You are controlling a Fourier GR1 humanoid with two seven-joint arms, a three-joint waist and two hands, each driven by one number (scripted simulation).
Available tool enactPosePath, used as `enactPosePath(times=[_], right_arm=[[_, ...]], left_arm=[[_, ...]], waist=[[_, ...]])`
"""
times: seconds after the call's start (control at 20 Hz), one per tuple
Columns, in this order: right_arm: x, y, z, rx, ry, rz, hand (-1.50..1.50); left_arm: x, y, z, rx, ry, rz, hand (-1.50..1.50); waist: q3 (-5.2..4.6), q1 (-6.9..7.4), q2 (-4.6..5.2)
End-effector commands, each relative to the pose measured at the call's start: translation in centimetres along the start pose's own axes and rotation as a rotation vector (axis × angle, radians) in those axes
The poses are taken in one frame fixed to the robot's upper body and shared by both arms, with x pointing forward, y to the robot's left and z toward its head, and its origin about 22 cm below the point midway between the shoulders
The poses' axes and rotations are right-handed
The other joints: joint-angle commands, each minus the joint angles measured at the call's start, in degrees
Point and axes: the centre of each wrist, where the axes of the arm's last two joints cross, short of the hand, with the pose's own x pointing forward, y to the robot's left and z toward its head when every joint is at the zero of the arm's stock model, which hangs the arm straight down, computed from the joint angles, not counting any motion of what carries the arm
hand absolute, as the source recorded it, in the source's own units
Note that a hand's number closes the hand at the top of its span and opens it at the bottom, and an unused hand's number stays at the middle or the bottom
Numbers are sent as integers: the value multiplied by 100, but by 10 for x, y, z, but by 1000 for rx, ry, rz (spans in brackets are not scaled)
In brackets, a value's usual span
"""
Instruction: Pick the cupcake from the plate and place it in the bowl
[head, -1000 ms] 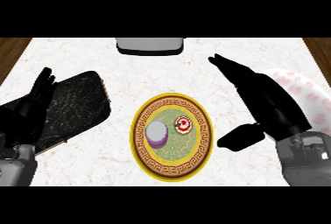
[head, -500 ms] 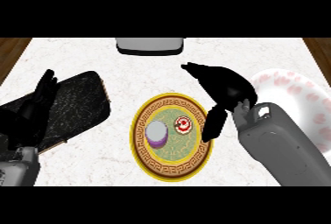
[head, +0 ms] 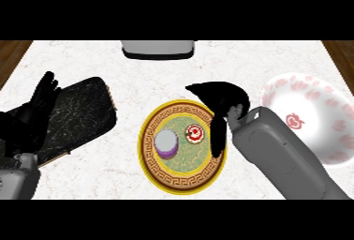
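Observation:
A yellow-rimmed plate [head: 181, 180] with a green centre lies in the middle of the counter. On it are a small red-and-white swirled cupcake [head: 195, 135] and, to its left, a purple round thing with a grey top [head: 166, 143]. My right hand [head: 220, 95] hovers over the plate's upper right rim, open. Its fingers bend downward and its thumb hangs just right of the cupcake; I cannot tell if it touches. The white bowl [head: 314, 96] with red marks stands at the right, partly behind my right forearm. My left hand [head: 33, 117] rests open at the left.
A dark stone board [head: 79, 110] lies under and beside my left hand. A grey appliance [head: 158, 48] stands at the counter's far edge. Brown wood shows beyond the counter's far corners.
My right hand has swung left from above the bowl to the plate's upper right rim, uncovering the bowl. Its thumb now hangs beside the cupcake. The left hand has barely moved.

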Motion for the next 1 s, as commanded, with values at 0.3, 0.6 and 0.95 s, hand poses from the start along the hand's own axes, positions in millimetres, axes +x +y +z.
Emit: enactPosePath(times=[0.3,0.6,0.95], right_arm=[[10,31,-19,-133,20,171,-150],[-2,60,-28,-82,10,126,-150],[4,74,-32,-43,59,126,-150]], left_arm=[[5,4,14,-4,2,23,0],[-3,-3,-12,-7,6,14,0],[-12,2,0,20,-5,5,0]], waist=[[4,26,-8],[2,-48,0],[2,-39,-8]])
